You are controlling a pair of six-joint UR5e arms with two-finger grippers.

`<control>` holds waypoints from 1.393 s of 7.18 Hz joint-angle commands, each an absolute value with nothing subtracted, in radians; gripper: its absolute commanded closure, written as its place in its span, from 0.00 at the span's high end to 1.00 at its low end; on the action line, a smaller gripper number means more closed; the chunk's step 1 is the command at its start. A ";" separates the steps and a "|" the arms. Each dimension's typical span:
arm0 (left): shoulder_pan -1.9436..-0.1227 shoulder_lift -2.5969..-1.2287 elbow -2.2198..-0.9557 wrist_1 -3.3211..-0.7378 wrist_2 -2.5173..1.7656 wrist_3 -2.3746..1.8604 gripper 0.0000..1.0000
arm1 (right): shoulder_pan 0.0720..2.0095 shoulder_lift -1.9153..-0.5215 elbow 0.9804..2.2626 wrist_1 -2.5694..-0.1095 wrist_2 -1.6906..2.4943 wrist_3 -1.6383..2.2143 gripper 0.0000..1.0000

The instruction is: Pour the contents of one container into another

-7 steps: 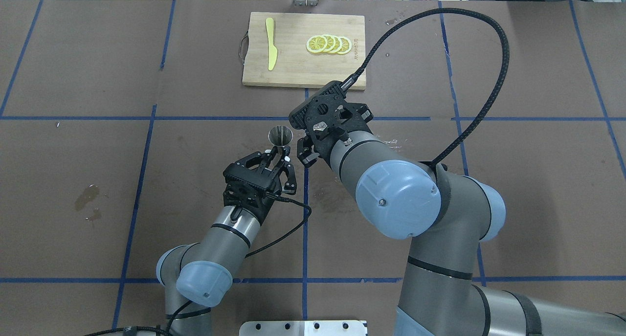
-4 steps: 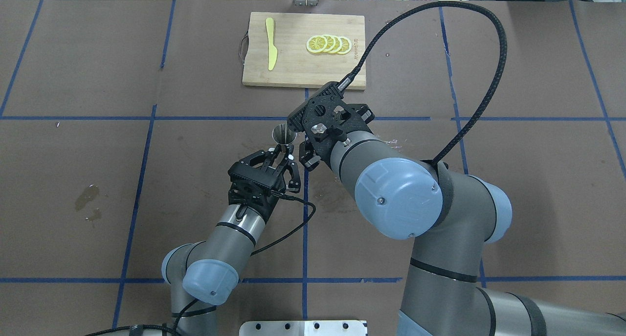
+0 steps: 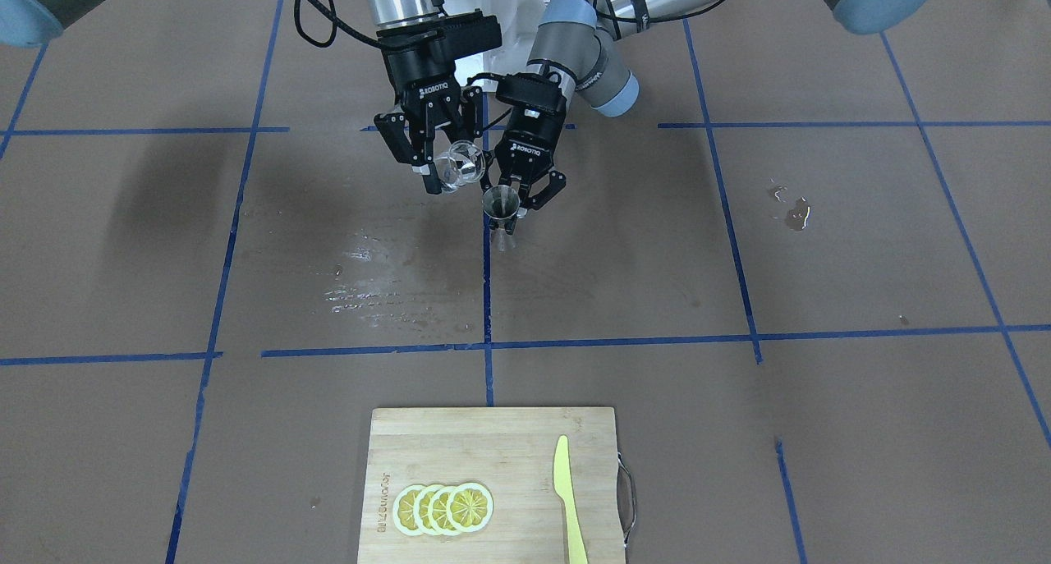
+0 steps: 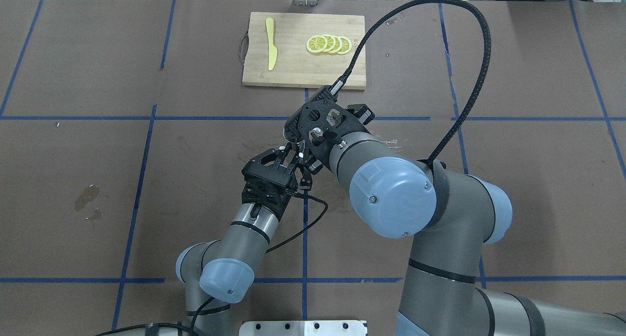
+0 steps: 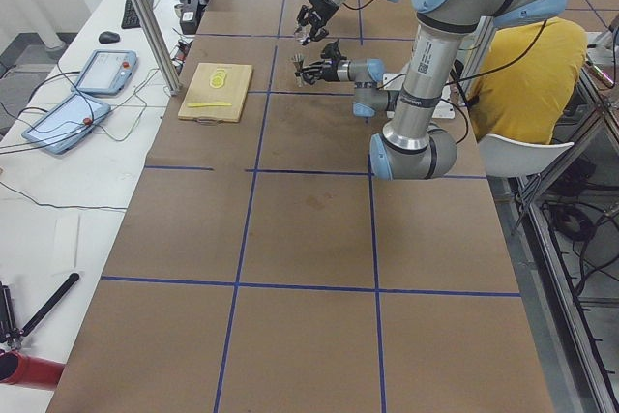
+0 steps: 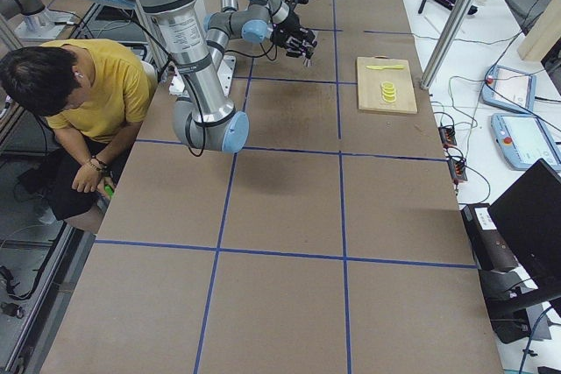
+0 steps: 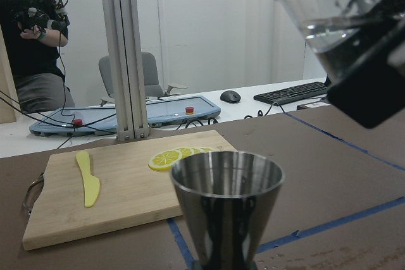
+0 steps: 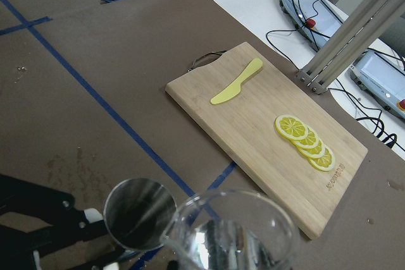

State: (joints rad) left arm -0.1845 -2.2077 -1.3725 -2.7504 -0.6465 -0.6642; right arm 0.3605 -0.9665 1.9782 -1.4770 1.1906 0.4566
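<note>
My right gripper is shut on the clear glass tumbler, held above the table and tipped toward the jigger. Water shows inside the tumbler; I see no stream leaving it. The steel jigger stands upright just beside and below the glass's lip, with my left gripper shut on it near its waist. In the right wrist view the tumbler's rim overlaps the jigger's open mouth. From overhead my right gripper hides the jigger, and my left gripper sits right under it.
A bamboo cutting board at the far centre carries lemon slices and a yellow knife. Wet patches mark the paper near the grippers, and a small puddle lies further off. A seated person is beside the robot base.
My left arm has carried the jigger rightward until it sits under the right gripper. The right gripper has shifted slightly left and turned, tipping the glass over it.
</note>
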 commanded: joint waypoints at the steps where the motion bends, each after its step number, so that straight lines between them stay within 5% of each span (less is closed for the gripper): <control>1: -0.184 -2.226 -1.361 -2.750 -0.653 -0.664 0.00 | 0.362 -0.953 1.973 -1.505 1.186 0.413 0.00; 10: -0.184 -2.233 -1.362 -2.750 -0.655 -0.663 0.00 | 0.371 -0.913 1.971 -1.598 1.183 0.218 0.00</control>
State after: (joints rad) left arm -0.1841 -2.2333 -1.3620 -2.7505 -0.6550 -0.6627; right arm 0.3674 -0.9251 1.9711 -1.5729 1.1828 0.2632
